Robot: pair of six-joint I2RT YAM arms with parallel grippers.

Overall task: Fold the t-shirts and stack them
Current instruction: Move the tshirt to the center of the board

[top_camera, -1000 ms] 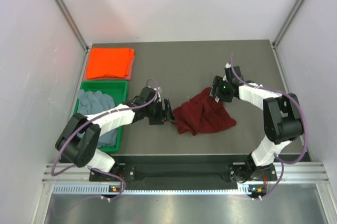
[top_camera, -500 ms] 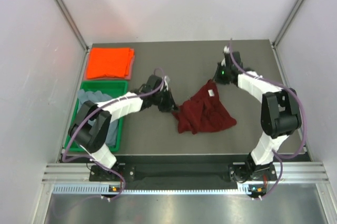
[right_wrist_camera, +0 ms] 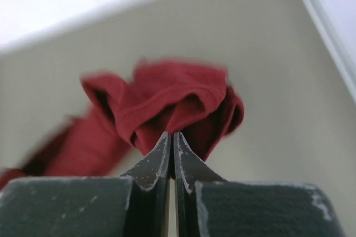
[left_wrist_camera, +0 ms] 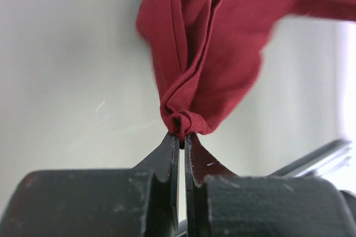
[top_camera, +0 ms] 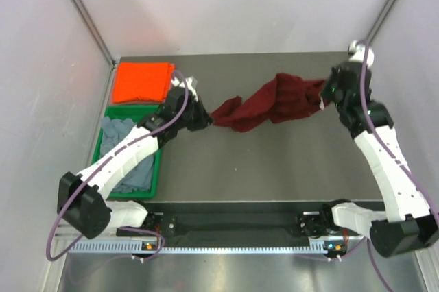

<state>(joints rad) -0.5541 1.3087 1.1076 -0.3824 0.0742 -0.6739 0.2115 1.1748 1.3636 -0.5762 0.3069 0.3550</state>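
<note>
Maroon cloth spans the middle of the table (top_camera: pixel 274 162), strung between the two arms. The maroon t-shirt (top_camera: pixel 274 103) is bunched into a loose rope, its left end pinched by the left gripper (top_camera: pixel 208 119) and its right end, farther back, by the right gripper (top_camera: pixel 325 93). Both wrist views show the jaws clamped tight on a small wad of fabric, with only a thin fold caught at the tips. The orange t-shirt (top_camera: pixel 142 81) lies folded at the far left. Just nearer than it, the grey-blue t-shirt (top_camera: pixel 127 141) sits crumpled in the green tray (top_camera: pixel 137 107).

The main risk, as I judge it, is that shallow pinch. Pulling the arms wider could slide the cloth out of one gripper and drop that end. The shirt also looks twisted rather than spread, so lowering it now would likely leave it creased and hard to fold. The left end hangs near the tray, where it could snag the rim.
</note>
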